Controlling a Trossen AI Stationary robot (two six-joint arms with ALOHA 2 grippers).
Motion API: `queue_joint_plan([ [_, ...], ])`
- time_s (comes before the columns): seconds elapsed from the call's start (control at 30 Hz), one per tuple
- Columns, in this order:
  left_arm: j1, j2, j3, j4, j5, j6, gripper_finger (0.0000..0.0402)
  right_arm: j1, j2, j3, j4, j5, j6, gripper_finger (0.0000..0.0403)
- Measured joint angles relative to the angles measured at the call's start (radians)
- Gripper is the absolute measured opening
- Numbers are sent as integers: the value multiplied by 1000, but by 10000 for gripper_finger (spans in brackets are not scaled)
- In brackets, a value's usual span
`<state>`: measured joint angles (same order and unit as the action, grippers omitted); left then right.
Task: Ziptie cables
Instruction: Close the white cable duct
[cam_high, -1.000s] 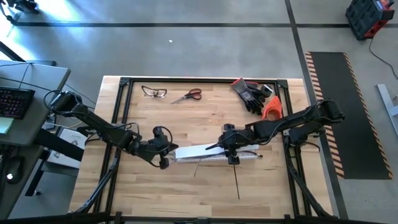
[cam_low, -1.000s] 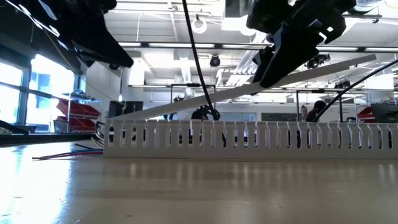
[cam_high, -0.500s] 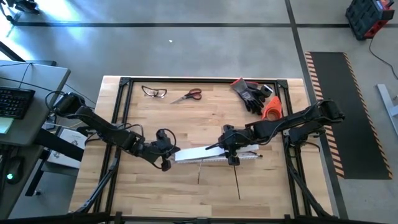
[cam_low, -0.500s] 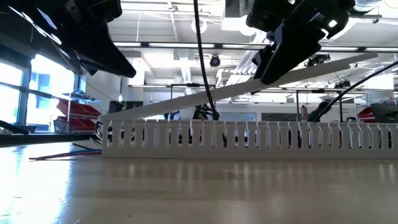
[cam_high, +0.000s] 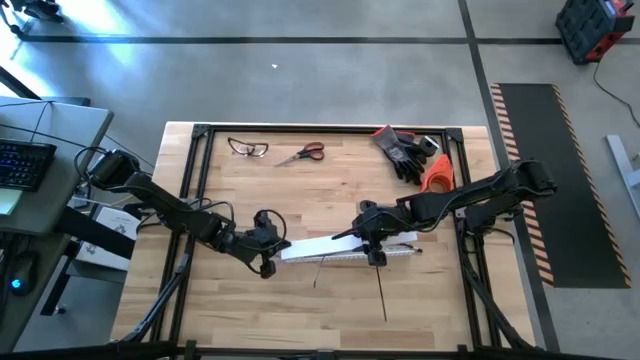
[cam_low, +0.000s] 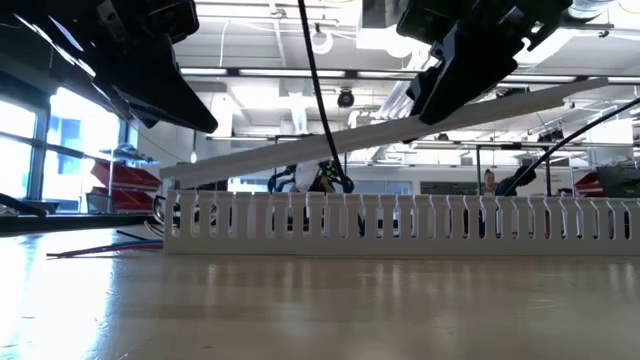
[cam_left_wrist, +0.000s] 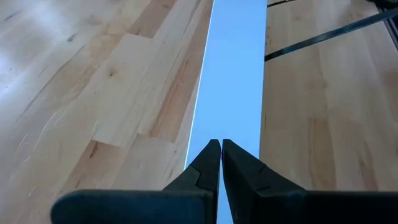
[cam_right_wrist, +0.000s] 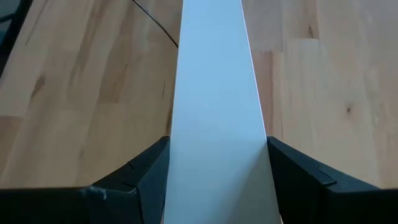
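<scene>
I am holding the flat white lid (cam_high: 330, 243) tilted above the slotted channel (cam_low: 400, 222) on the table (cam_high: 330, 190); my right tool (cam_right_wrist: 214, 180) is clamping its edges, my left tool (cam_left_wrist: 221, 152) is hovering shut over its low end. The low view is showing the cables (cam_low: 110, 243) trailing from the channel's end, while the high view is showing the zipties (cam_high: 381, 295) just beside

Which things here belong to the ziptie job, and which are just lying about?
Job: cables; zipties; white slotted channel; cover strip, held by the right gripper; left gripper, shut, over the strip's other end.
Lying about: safety glasses; scissors; black gloves; orange object.
</scene>
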<state>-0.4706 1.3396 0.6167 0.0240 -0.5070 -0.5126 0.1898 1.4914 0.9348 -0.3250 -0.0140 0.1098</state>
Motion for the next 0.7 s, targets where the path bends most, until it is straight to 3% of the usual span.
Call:
queue_joint_plan([
  [0.7,2,122,0,63,58,-16,0,1,35,0,-20,-3,3,206],
])
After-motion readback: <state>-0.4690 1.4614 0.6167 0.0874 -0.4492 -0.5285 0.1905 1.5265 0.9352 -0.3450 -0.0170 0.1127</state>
